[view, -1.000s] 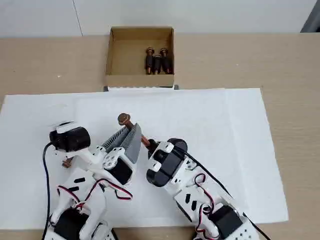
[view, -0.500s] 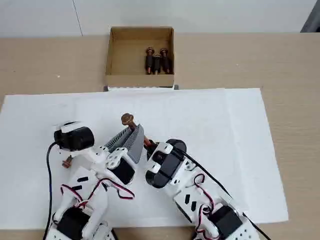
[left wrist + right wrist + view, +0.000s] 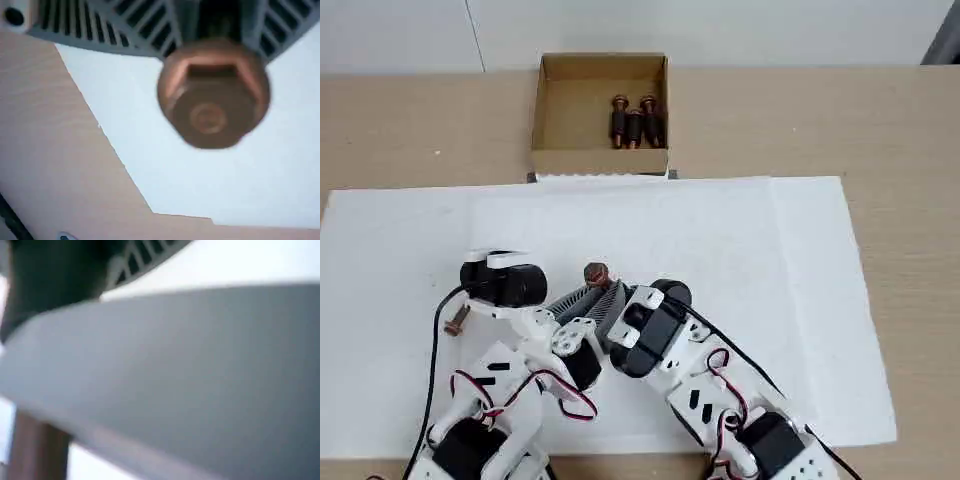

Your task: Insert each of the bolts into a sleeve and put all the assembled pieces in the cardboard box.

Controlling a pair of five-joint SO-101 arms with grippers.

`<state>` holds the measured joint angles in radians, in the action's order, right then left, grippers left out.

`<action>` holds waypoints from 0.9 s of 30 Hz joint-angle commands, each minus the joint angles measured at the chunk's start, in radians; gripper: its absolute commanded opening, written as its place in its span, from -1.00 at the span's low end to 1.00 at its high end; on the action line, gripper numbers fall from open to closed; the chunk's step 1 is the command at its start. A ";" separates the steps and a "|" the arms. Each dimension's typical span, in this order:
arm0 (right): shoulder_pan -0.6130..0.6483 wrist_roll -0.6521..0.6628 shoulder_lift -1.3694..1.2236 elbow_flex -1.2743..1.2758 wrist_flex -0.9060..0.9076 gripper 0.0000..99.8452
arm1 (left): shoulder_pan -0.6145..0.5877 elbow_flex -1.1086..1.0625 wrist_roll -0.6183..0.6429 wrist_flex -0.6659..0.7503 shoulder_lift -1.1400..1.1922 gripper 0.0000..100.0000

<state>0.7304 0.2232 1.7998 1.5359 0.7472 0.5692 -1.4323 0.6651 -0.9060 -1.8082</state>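
My left gripper (image 3: 598, 292) is shut on a copper bolt (image 3: 597, 273) whose hex head points up and away from me. The same head (image 3: 214, 95) sits close below the grey ribbed fingers (image 3: 125, 30) in the left wrist view. My right arm's wrist housing (image 3: 648, 320) presses up against the left gripper, and its gripper end is hidden beneath. Very close in the right wrist view are a grey slab (image 3: 175, 365) and a brown strip (image 3: 35, 450). The cardboard box (image 3: 555, 110) at the back holds three assembled pieces (image 3: 635, 122).
Another loose bolt (image 3: 455, 321) lies on the white sheet (image 3: 750, 250) next to the left arm's base side. The sheet covers most of the wooden table (image 3: 900, 130). Red and black cables (image 3: 520, 385) loop over both arms.
The left arm has swung right and toward the front with the bolt, bringing its gripper up against the right arm's wrist. The right arm has barely moved.
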 commanded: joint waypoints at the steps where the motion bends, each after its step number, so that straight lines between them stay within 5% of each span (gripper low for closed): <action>1: -0.001 0.005 0.013 -0.095 -0.028 -1.00 | -0.025 0.035 -0.054 -0.008 -0.002 -0.70; 4: -0.001 0.005 0.013 -0.095 -0.028 -1.00 | -0.087 0.036 -0.110 -0.006 -0.002 -0.57; 17: -0.019 0.002 0.013 -0.089 -0.028 -1.00 | -0.193 0.163 -0.138 -0.009 -0.002 -0.57; 23: -0.125 -0.003 0.013 -0.087 0.033 -1.00 | -0.374 0.154 -0.143 -0.014 -0.002 -0.99; 27: -0.197 -0.084 0.012 -0.097 0.102 -1.00 | -0.422 0.056 -0.258 -0.011 -0.002 -0.99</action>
<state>0.5861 0.2094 1.7998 1.5113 0.8224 0.1749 -1.3326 0.4841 -0.9168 -1.8098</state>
